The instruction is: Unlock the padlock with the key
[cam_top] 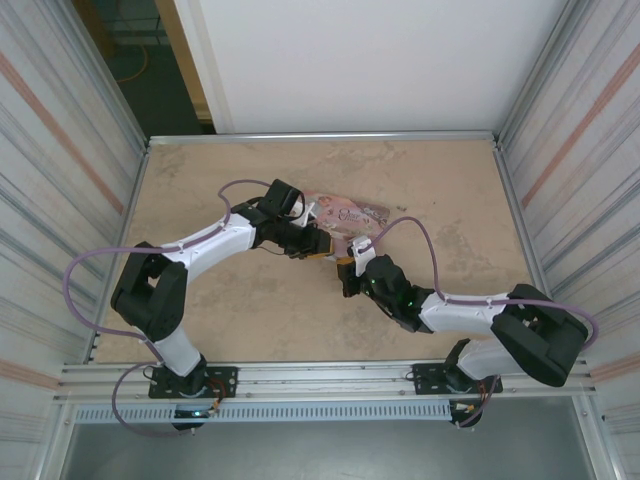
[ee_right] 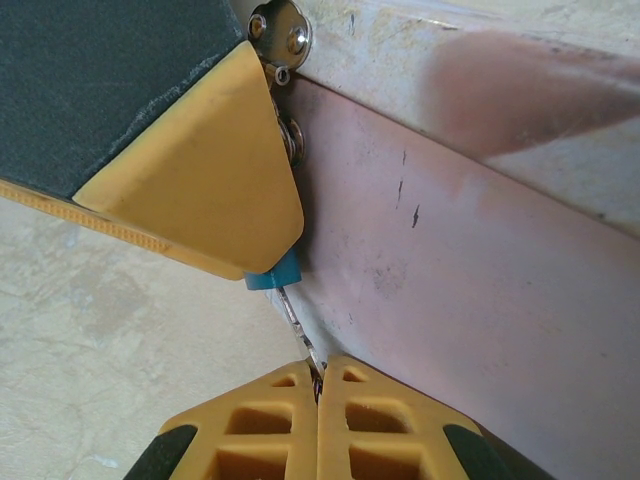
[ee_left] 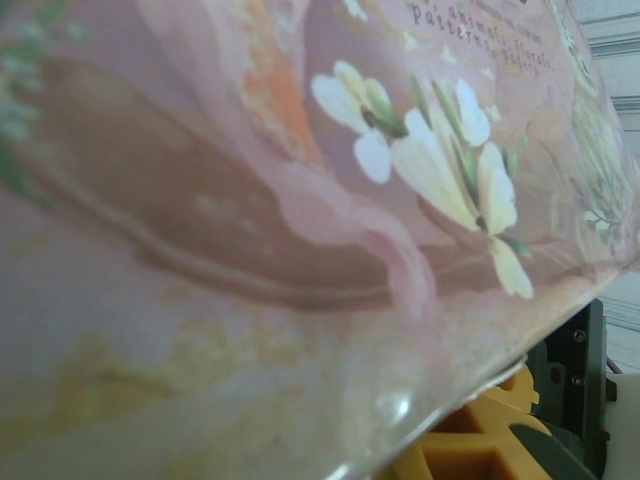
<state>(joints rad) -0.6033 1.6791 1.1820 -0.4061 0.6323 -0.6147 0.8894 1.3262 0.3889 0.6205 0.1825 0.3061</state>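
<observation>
The padlock (ee_right: pixel 273 279) lies against the tin (ee_right: pixel 470 300), key (ee_right: pixel 298 330) touching it.

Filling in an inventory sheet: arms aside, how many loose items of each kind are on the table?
Pink tin: 1
Blue padlock: 1
Key: 1
Total: 3

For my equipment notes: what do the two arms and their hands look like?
Both arms have white links, black joints and a lilac cable looping alongside: left arm, right arm. The right hand has yellow latticed fingers.
</observation>
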